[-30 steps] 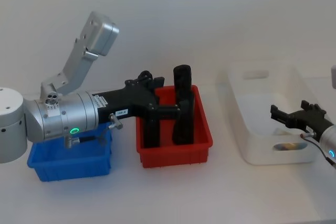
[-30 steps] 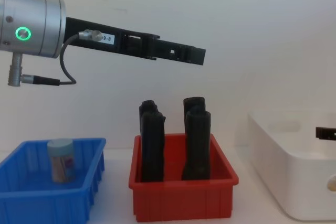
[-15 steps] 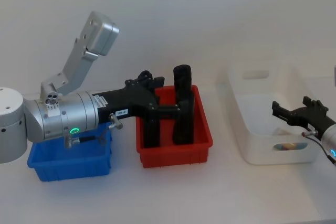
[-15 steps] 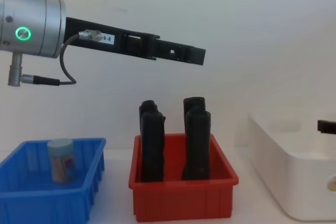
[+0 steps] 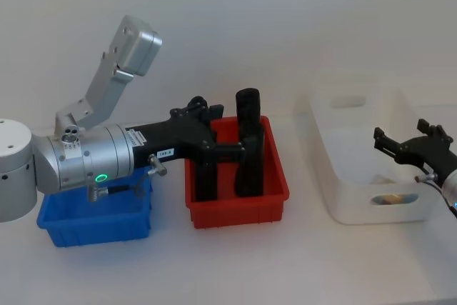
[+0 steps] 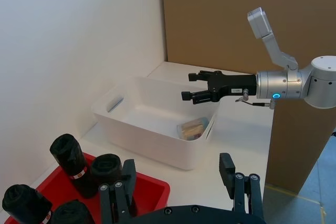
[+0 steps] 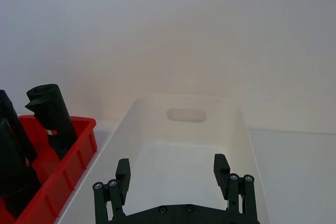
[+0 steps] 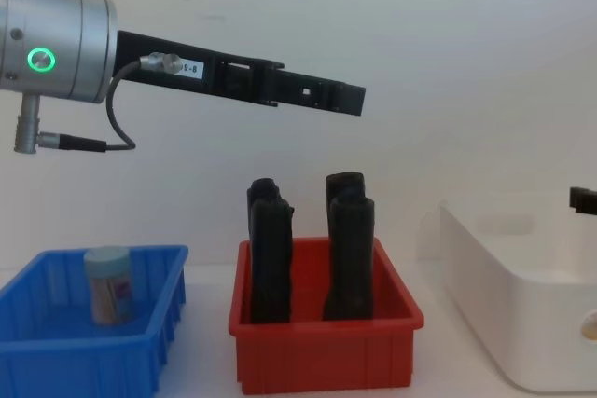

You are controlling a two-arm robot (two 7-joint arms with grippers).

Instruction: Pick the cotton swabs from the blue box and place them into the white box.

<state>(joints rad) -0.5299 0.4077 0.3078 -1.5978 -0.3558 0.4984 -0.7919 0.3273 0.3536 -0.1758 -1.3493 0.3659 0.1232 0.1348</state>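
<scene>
One tub of cotton swabs [image 8: 109, 284] stands upright in the blue box [image 8: 56, 351], which my left arm partly covers in the head view [image 5: 93, 223]. Another tub of cotton swabs [image 6: 193, 127] lies on its side in the white box [image 6: 142, 129], near its front wall [image 5: 389, 198]. My left gripper [image 6: 178, 182] hangs open and empty high above the red bin [image 5: 239, 208], to the right of the blue box. My right gripper [image 5: 413, 146] is open and empty above the right side of the white box [image 5: 321, 148]; its fingers [image 7: 123, 174] frame the box interior.
The red bin [image 8: 326, 361] between the two boxes holds several tall black objects [image 8: 350, 249] that rise well above its rim. My left gripper [image 8: 354, 100] stretches out above them. A brown wall panel [image 6: 252, 19] stands beyond the white box.
My right gripper has risen over the white box, empty. The left arm and the swabs in both boxes have stayed still.
</scene>
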